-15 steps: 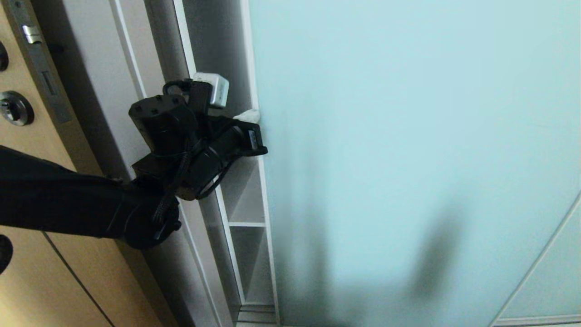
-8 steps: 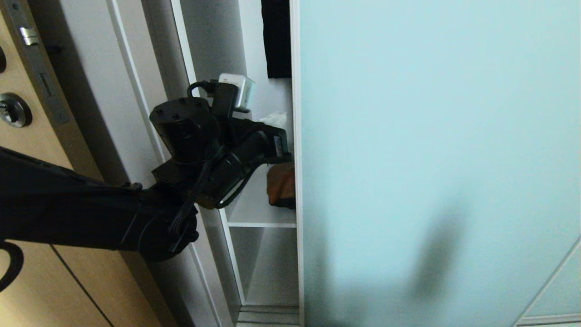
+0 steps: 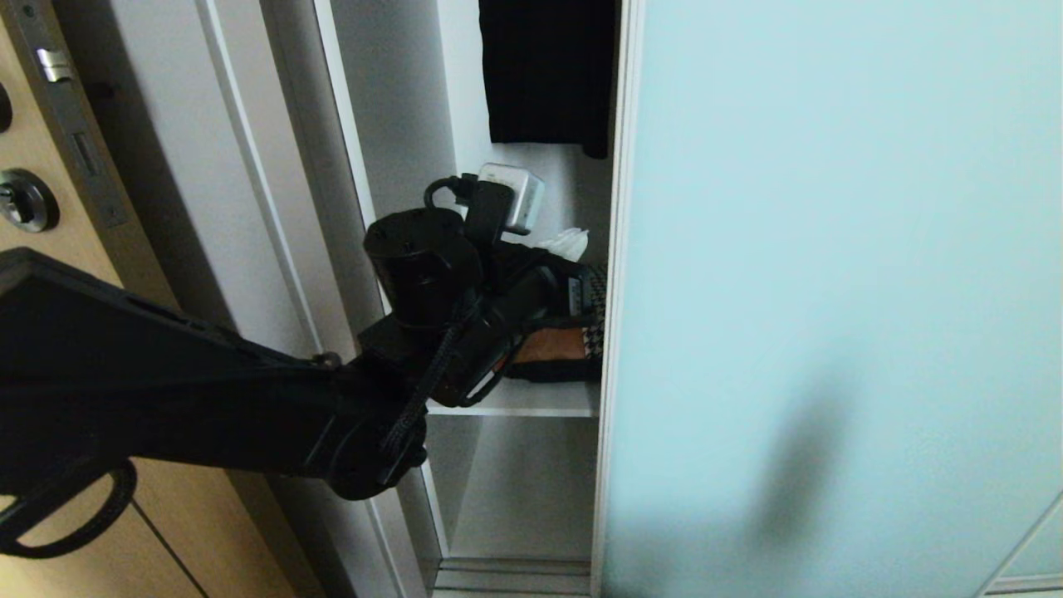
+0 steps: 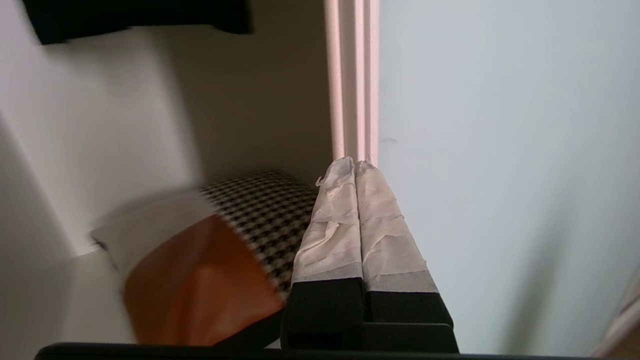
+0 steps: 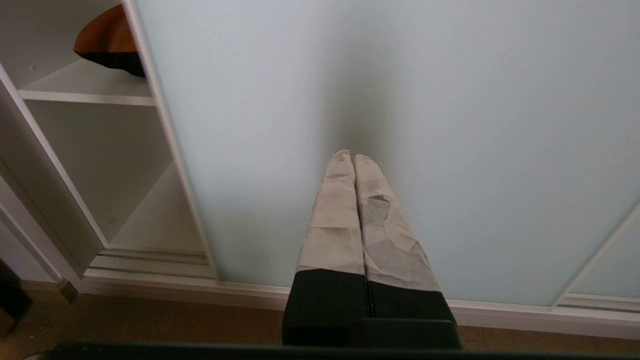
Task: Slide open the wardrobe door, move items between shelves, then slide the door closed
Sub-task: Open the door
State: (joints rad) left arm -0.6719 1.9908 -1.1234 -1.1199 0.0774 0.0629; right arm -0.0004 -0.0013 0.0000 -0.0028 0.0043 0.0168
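Observation:
The sliding wardrobe door (image 3: 830,249) is a pale aqua frosted panel, slid partly to the right. My left gripper (image 3: 573,242) is shut and empty, reaching into the gap. In the left wrist view, the left gripper (image 4: 355,161) has its taped tips against the edge frame of the door (image 4: 500,150). Just beside it the cushion (image 3: 556,345), houndstooth, tan and white (image 4: 240,235), lies on a white shelf (image 3: 531,409). The right gripper (image 5: 354,156) is shut and empty, pointing at the face of the door (image 5: 400,75) low down.
A black garment (image 3: 540,66) hangs above the cushion inside the wardrobe. A lower compartment (image 5: 100,150) lies under the shelf (image 5: 85,97). A wooden door with a lock plate (image 3: 33,141) stands at the far left. The brown floor (image 5: 150,325) runs along the wardrobe's base.
The sliding door has travelled to the right and the gap has widened. My left arm moved right with its edge. The cushion and the black garment came into view.

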